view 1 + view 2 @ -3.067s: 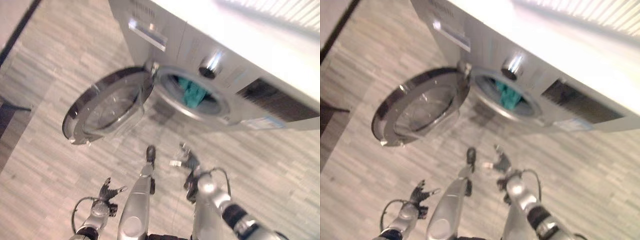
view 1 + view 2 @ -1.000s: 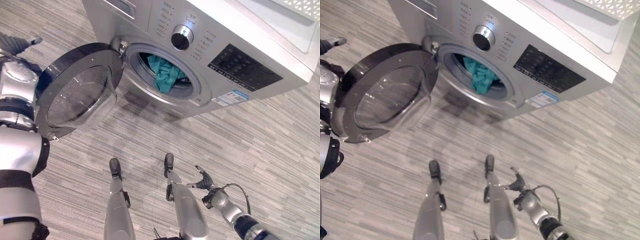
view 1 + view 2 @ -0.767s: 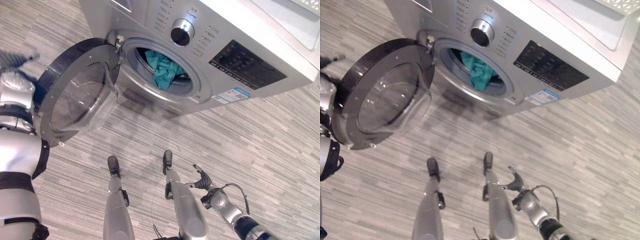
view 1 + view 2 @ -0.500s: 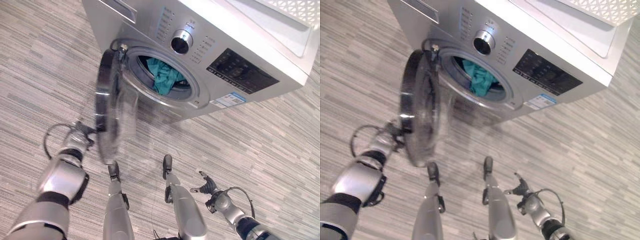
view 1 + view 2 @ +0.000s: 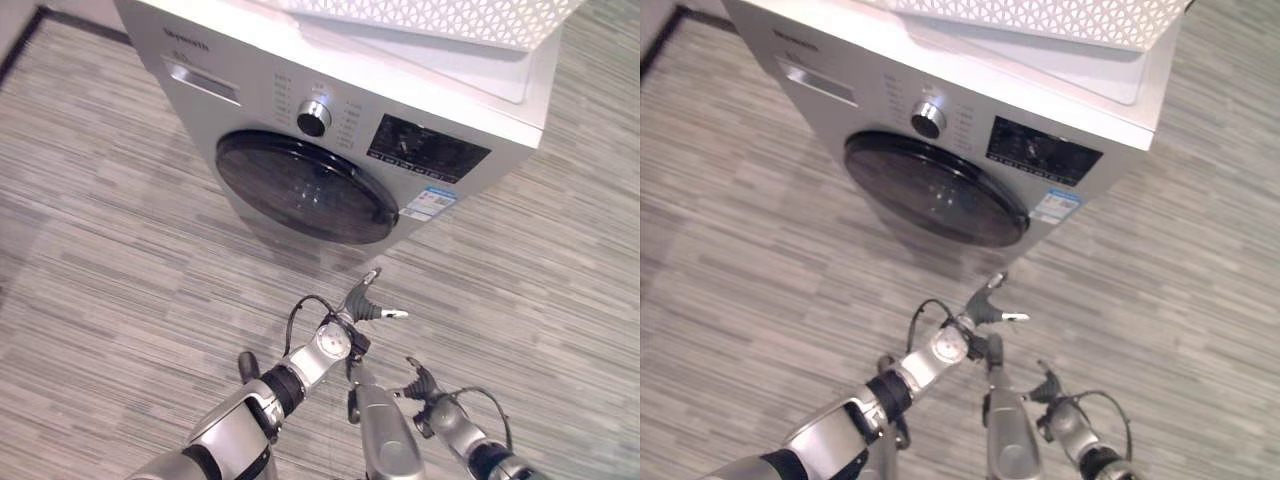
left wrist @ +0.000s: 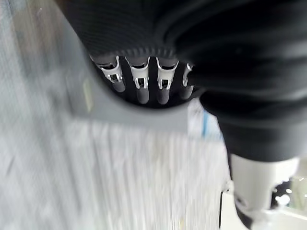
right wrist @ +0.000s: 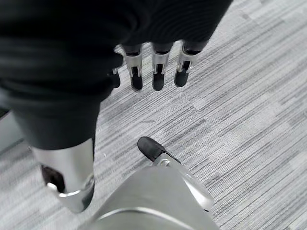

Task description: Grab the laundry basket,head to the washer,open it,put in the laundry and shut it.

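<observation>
The silver washer (image 5: 243,100) stands ahead with its round dark door (image 5: 305,187) shut flat against the front; no laundry can be seen through the glass. A white lattice laundry basket (image 5: 440,14) rests on the washer's top. My left hand (image 5: 360,301) hovers low in front of the door's lower right edge, open and holding nothing, a short gap from the machine. In the left wrist view its fingers (image 6: 141,84) hang relaxed before the dark door. My right hand (image 5: 421,385) hangs open beside my leg at the lower right, its fingers (image 7: 157,69) empty over the planks.
A dial (image 5: 314,117) and a dark control panel (image 5: 428,148) sit above the door. Grey striped plank floor (image 5: 110,260) spreads to the left, right and front of the washer. A dark skirting line (image 5: 20,45) runs at the far left.
The door has swung from half open to fully shut, hiding the teal laundry. My left arm has swept from the door's left side to its front. The camera has shifted.
</observation>
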`<state>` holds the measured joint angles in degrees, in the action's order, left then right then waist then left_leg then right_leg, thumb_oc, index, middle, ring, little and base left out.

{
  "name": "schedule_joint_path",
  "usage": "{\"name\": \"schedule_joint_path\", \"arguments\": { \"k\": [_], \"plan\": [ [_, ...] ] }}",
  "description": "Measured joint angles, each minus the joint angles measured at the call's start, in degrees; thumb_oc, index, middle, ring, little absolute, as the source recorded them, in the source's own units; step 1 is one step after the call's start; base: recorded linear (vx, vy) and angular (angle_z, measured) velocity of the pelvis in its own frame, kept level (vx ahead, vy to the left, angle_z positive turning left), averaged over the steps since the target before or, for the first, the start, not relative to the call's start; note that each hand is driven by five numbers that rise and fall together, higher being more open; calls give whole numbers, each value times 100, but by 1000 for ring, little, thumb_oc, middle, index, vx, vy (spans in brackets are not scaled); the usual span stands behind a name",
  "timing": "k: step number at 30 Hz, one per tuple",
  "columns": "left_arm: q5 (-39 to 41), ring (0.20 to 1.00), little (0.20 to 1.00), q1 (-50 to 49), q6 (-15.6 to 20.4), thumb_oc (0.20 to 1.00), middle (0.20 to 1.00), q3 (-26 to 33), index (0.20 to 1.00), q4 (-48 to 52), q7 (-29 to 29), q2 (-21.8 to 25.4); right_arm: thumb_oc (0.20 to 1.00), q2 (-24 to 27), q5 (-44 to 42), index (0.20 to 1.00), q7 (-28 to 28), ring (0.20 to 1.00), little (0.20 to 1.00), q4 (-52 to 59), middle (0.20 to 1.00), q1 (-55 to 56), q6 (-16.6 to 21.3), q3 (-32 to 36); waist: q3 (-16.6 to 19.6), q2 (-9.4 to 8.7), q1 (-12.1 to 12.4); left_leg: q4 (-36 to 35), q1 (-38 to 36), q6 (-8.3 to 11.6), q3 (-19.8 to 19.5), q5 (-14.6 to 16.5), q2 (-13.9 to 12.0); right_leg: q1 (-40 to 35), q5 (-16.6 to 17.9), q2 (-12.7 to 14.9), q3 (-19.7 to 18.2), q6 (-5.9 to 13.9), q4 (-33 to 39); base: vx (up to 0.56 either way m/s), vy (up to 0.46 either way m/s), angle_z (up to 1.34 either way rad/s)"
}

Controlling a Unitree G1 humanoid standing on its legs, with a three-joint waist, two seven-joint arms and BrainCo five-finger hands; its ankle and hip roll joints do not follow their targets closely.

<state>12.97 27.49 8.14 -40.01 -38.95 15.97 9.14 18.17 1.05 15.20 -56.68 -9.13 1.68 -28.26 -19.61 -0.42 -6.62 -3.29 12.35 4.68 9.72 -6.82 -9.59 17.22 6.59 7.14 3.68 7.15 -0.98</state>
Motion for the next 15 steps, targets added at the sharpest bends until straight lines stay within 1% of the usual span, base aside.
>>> {"name": "schedule_joint_path", "arguments": {
  "k": [1, 2, 3, 4, 5, 6, 8, 9, 11, 12, 13, 14, 15],
  "plan": [
    [-6, 1000, 1000, -191, 7, 1000, 1000, 175, 1000, -62, -49, 172, 1000, 6, 2, 1000, -9, 1000, 1000, -119, 1000, 58, 32, 82, 7, 62, 46, 3, -60, -14, -6, 10, -19, -75, -6, -17, 10, -14, 27, 72, -33, -1],
    [-8, 1000, 1000, -802, -14, 1000, 1000, 558, 1000, -140, -124, 599, 1000, 16, 11, 1000, -35, 1000, 1000, -359, 1000, 196, 88, 360, 64, 208, 192, 3, -181, -61, -11, 42, -75, -226, -23, -50, 34, -42, 70, 108, -35, 0],
    [-63, 1000, 1000, -1267, 17, 1000, 1000, 790, 1000, -40, -239, 891, 1000, 45, 67, 1000, -61, 1000, 1000, -494, 1000, 229, 103, 478, 99, 291, 253, -12, -252, -82, -12, 57, -88, -289, -36, -59, 37, -51, 79, 105, -34, 2],
    [-64, 1000, 1000, -1573, 24, 1000, 1000, 912, 1000, -30, -286, 1076, 1000, 81, 113, 1000, -62, 1000, 1000, -559, 1000, 291, 100, 586, 154, 358, 317, -15, -288, -98, -29, 74, -91, -351, -46, -60, 66, -57, 105, 109, -30, 9],
    [-103, 1000, 1000, -1835, 40, 1000, 1000, 1046, 1000, -11, -369, 1227, 1000, 105, 157, 1000, -76, 1000, 1000, -629, 1000, 338, 100, 663, 186, 417, 322, -34, -320, -99, -66, 75, -90, -416, -54, -55, 114, -64, 142, 47, -12, 31],
    [-180, 1000, 1000, -2380, 46, 1000, 1000, 1289, 1000, -12, -443, 1423, 1000, 162, 205, 1000, -113, 1000, 1000, -767, 1000, 455, 100, 798, 272, 548, 374, -115, -425, -97, -178, 75, -70, -585, -95, -40, 233, -68, 179, 70, -22, 36],
    [-184, 1000, 1000, -2739, 62, 1000, 1000, 1431, 1000, -1, -564, 1592, 1000, 203, 205, 1000, -160, 1000, 1000, -935, 1000, 570, 93, 892, 359, 648, 484, -112, -492, -95, -286, 76, -39, -753, -101, -1, 322, -52, 245, 43, -14, 34],
    [-182, 1000, 1000, -3076, 182, 1000, 1000, 1475, 1000, -2, -762, 1691, 1000, 235, 223, 1000, -174, 1000, 1000, -1059, 1000, 591, 98, 928, 424, 685, 609, -128, -556, -93, -314, 79, -6, -874, -120, 32, 351, -23, 298, 41, -23, 28],
    [-173, 1000, 1000, -3262, 197, 1000, 1000, 1565, 1000, -114, -844, 1593, 1000, 231, 274, 1000, -195, 1000, 1000, -1126, 1000, 602, 106, 918, 481, 678, 605, -136, -628, -92, -392, 78, 41, -1012, -109, 72, 448, -4, 370, 35, -31, 25],
    [-175, 1000, 1000, -3349, 211, 1000, 1000, 1596, 1000, -242, -901, 1497, 1000, 215, 292, 1000, -206, 1000, 1000, -1172, 1000, 604, 111, 923, 548, 675, 648, -145, -630, -91, -444, 79, 63, -1075, -129, 91, 484, 4, 387, 37, -27, 22],
    [-182, 1000, 1000, -3355, 303, 1000, 1000, 1747, 1000, -523, -990, 1310, 1000, 171, 311, 1000, -230, 1000, 1000, -1265, 1000, 601, 112, 943, 636, 641, 698, -168, -657, -90, -462, 79, 72, -1131, -117, 97, 502, 1, 450, 37, -28, 16],
    [-183, 1000, 1000, -3357, 341, 1000, 1000, 1950, 1000, -932, -1011, 1094, 1000, 63, 311, 1000, -292, 1000, 1000, -1437, 1000, 623, 108, 982, 821, 531, 746, -175, -723, -89, -474, 77, 83, -1263, -59, 97, 544, 26, 585, 25, -24, 14],
    [-204, 1000, 1000, -3384, 391, 1000, 1000, 2026, 1000, -1256, -1003, 1014, 1000, 1, 312, 1000, -303, 1000, 1000, -1454, 1000, 636, 108, 985, 911, 500, 804, -173, -761, -88, -536, 80, 88, -1356, -62, 97, 610, 26, 595, 31, -14, 23]
  ]
}}
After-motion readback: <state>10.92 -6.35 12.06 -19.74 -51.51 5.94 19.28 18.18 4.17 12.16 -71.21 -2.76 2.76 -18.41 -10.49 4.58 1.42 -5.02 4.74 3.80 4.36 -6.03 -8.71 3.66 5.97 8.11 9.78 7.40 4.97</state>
